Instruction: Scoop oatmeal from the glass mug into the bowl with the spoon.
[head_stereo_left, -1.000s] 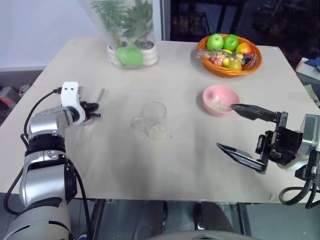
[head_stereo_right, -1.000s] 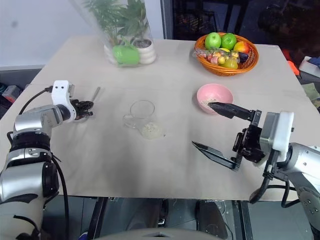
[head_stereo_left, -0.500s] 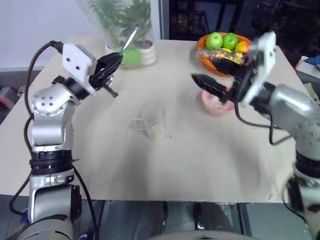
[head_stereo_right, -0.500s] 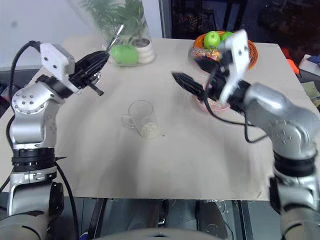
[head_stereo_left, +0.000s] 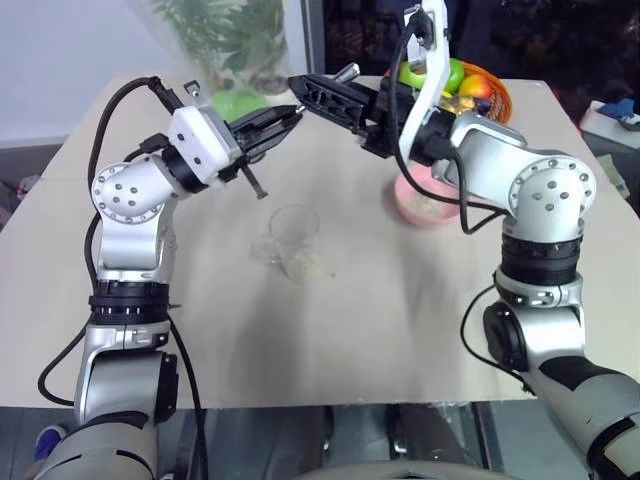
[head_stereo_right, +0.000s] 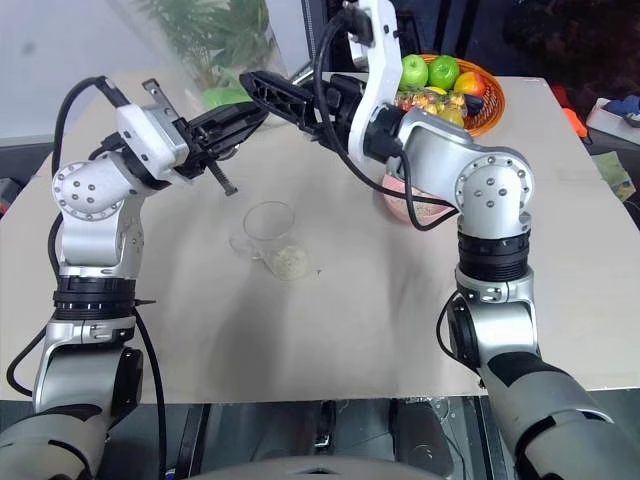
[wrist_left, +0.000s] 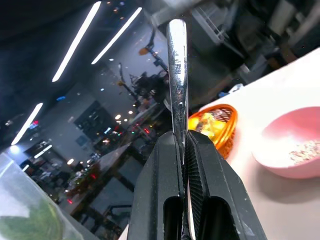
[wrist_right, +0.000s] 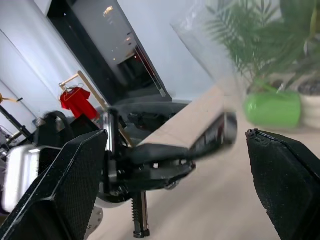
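Observation:
The spoon (wrist_left: 177, 75) sticks out as a slim silver strip from my left gripper (wrist_left: 181, 137), which is shut on it; its oval end is hidden. That gripper hangs above the table, just behind the glass mug (head_stereo_left: 293, 232). The mug stands mid-table with pale oatmeal (head_stereo_left: 305, 265) at its bottom. My right gripper (wrist_right: 176, 135) is open, its fingers (wrist_right: 65, 185) spread wide. It faces the left gripper's tip at the same height, and the spoon's end lies between its fingers. The pink bowl (head_stereo_left: 425, 205) sits right of the mug, partly behind my right arm, with a few flakes inside.
An orange basket of fruit (head_stereo_left: 480, 85) stands at the table's far right. A tall clear vase of green plants (head_stereo_left: 225, 50) stands at the far left, close behind both grippers. Bare table lies in front of the mug.
Both arms rose. The left gripper lifted the spoon and swung toward the middle. The open right gripper swung up and left, from the front right edge to meet it.

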